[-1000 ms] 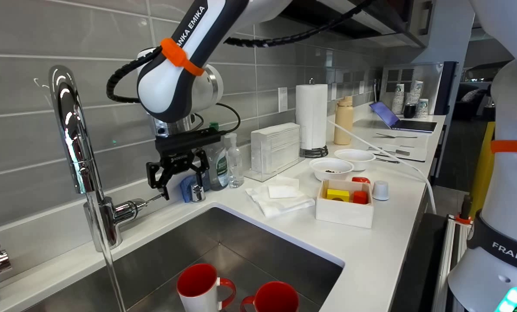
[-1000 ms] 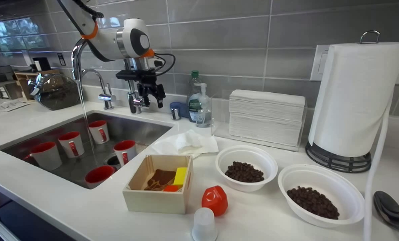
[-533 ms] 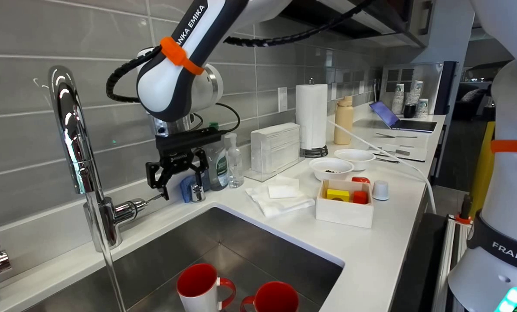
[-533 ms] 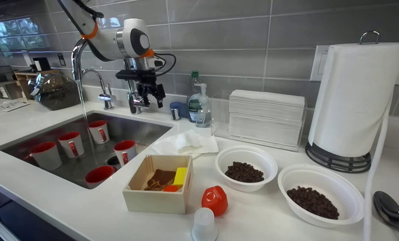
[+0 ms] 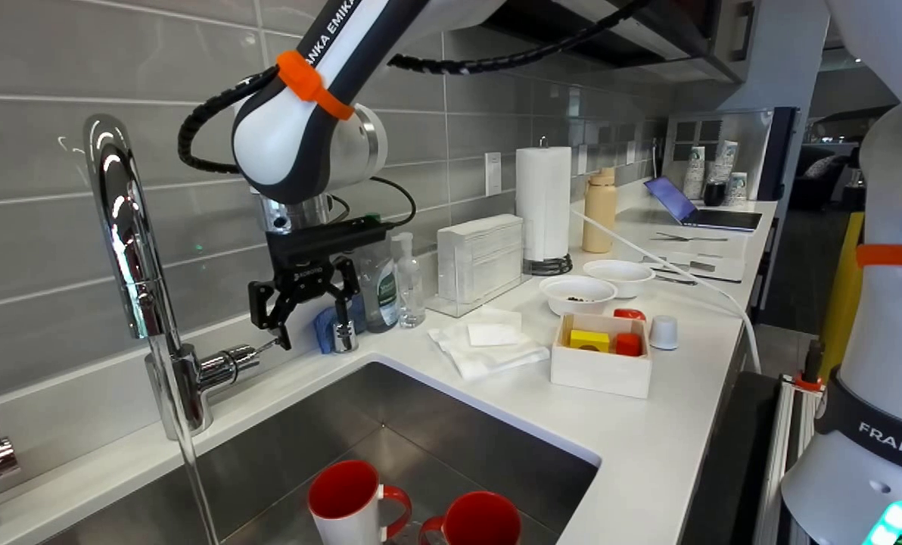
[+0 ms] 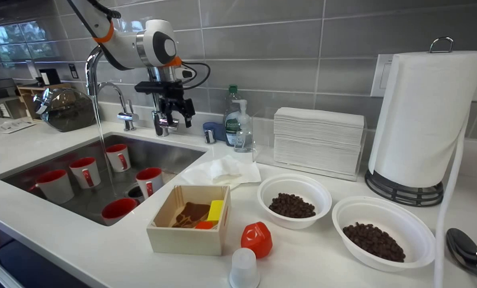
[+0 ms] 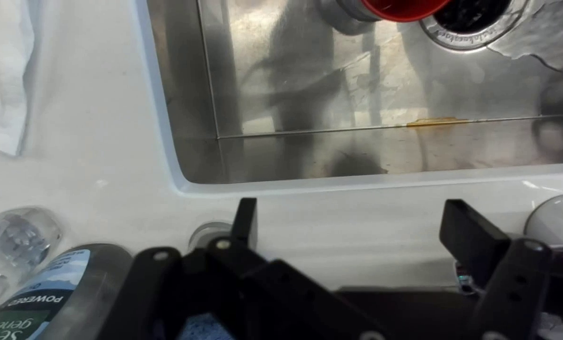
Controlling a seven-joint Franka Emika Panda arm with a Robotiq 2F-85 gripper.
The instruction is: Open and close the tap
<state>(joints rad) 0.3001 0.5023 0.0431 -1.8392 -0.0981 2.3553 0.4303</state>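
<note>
The arm [image 5: 292,147] reaches in high over the sink [image 5: 322,424], then bends so that its fingers [image 7: 470,236] point down at the back, close to the tiled wall [image 5: 35,242]. The fingers are released, spread well apart in the wrist view. The tap [image 5: 148,303] stands upright behind the sink, water [image 5: 186,446] running from its spout down into the sink. Its thin lever [image 5: 269,346] juts sideways; in an exterior view the lever's end lines up with one fingertip, though whether they touch cannot be told. The other fingertip is near a short chrome cap [image 7: 210,232].

The fingers are above a narrow strip of white surface [image 7: 347,236], with the wall along one side and the sink's back edge along the other. The tap bounds this strip at one end, and a smaller tap [image 6: 127,117] stands beyond it. At the other end, just past the cap, two bottles [image 6: 232,120] stand side by side. Forward of the strip the sink drops away, five mugs [image 6: 85,172] standing inside, lower than the fingers. Past the sink's end, the surface widens and carries a crumpled napkin [image 5: 489,348], then a box [image 5: 602,371].
</note>
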